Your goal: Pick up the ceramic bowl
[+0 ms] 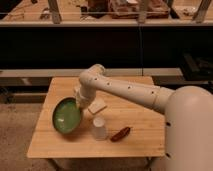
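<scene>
The ceramic bowl [66, 116] is wide and shallow, glossy green inside with a darker rim. It is tilted up on the left part of the wooden table [135, 115], its inside facing the camera. My gripper [80, 102] is at the end of the white arm and is shut on the bowl's upper right rim. The bowl's lower edge is close to the tabletop; I cannot tell whether it touches.
An upturned white cup [99, 128] stands just right of the bowl. A reddish-brown oblong object [120, 133] lies right of the cup. A pale flat packet [97, 106] lies behind the cup. My white arm crosses the table's right side. Dark shelving stands behind.
</scene>
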{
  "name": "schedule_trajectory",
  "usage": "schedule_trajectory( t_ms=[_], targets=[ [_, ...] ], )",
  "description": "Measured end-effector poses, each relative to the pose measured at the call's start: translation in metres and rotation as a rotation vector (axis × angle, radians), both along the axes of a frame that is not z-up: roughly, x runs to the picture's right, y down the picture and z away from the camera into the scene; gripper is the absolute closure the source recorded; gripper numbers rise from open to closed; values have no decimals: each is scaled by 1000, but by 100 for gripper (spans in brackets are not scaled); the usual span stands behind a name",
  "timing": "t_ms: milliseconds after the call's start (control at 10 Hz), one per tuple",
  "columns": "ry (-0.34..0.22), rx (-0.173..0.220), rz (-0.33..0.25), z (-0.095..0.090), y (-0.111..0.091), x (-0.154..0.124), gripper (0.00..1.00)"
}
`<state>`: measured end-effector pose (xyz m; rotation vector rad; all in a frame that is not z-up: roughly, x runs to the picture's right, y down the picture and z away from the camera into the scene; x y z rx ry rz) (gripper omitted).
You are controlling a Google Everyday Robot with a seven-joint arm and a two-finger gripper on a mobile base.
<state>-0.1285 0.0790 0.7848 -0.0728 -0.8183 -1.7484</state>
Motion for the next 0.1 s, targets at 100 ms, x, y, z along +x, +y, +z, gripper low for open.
schedule_trajectory(
  t_ms=[100],
  targets=[
    [-11,18,5,-15,-8,-1,100]
  ],
)
